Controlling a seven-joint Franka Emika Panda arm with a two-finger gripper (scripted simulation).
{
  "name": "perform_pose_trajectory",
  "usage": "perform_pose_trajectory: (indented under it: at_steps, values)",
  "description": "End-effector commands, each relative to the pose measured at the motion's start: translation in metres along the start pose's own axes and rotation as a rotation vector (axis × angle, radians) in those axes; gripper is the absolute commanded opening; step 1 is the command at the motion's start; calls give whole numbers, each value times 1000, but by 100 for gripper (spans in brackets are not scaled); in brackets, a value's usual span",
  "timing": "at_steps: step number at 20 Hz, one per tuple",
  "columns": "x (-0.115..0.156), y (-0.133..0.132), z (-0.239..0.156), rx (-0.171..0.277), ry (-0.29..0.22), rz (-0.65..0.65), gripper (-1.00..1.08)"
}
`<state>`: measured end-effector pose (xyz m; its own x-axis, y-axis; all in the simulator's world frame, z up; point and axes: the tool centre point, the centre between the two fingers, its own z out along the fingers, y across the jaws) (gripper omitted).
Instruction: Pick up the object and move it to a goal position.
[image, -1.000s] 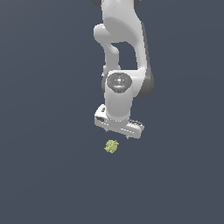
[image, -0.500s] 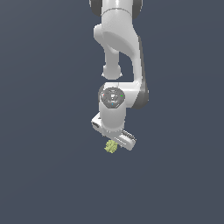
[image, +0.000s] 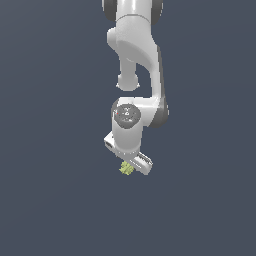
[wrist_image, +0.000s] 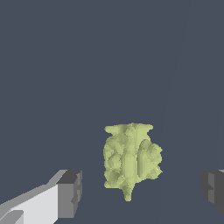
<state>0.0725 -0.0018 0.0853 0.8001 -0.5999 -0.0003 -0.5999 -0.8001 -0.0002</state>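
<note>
Below the middle of the exterior view, the white pincer (image: 131, 165) hangs low over the dark counter (image: 55, 200), with the small yellow-green chunk (image: 126, 168) at its tip, toward the exterior view's left. Across the lower half of the wrist view, the pincer's fingers (wrist_image: 70, 194) stand spread with the chunk (wrist_image: 130, 158) between them, untouched, its long axis running up the frame; no containers show.

No text, label, brand, number or sign can be read in either view. The arm (image: 135, 65) carries only a small blurred mark at its wrist joint, too unclear to read.
</note>
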Motion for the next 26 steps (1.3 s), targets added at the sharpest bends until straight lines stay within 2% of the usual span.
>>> perform_pose_trajectory:
  at_steps: [1, 10, 16, 17, 26]
  values:
    - [0, 0, 3, 0, 0, 0, 100]
    - [-1, 1, 44, 0, 0, 4, 100]
    - [0, 0, 50, 0, 0, 5, 100]
    - [0, 0, 50, 0, 0, 5, -100]
    - [0, 0, 50, 0, 0, 5, -100]
